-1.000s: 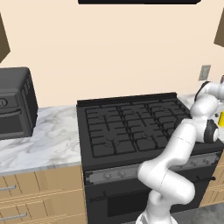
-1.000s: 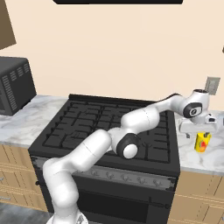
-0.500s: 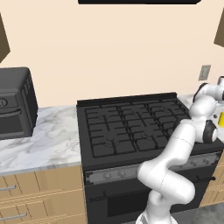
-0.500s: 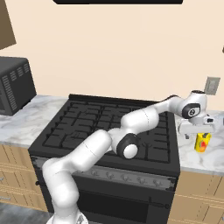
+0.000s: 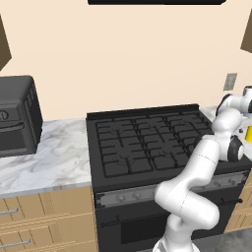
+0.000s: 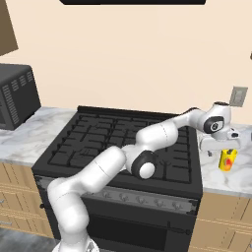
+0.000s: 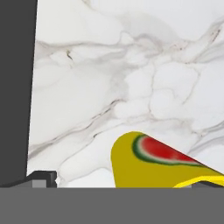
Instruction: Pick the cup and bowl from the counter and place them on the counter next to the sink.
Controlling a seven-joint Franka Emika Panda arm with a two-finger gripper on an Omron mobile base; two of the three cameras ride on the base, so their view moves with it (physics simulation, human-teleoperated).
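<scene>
The small yellow cup [image 6: 227, 158] with a red mark stands upright on the white marble counter [image 6: 231, 179], just right of the stove. My gripper [image 6: 222, 146] hangs directly over it, pointing down, jaws open. In the hand view the cup [image 7: 148, 164] lies at the bottom between my two dark fingertips [image 7: 42, 178], leaning toward the right one, with bare counter [image 7: 131, 65] beyond it; the gripper [image 7: 123, 181] holds nothing. A sliver of the cup [image 5: 244, 132] shows behind the arm in the left base view. The bowl and the sink are out of view.
The black gas stove [image 6: 123, 142] sits left of the cup; its edge [image 7: 17, 87] is close by. A dark oven box [image 5: 15, 113] stands on the left counter. A wall outlet [image 6: 238, 96] is behind the cup.
The hand has sunk slightly toward the cup. The jaws have stayed open and the cup has not moved.
</scene>
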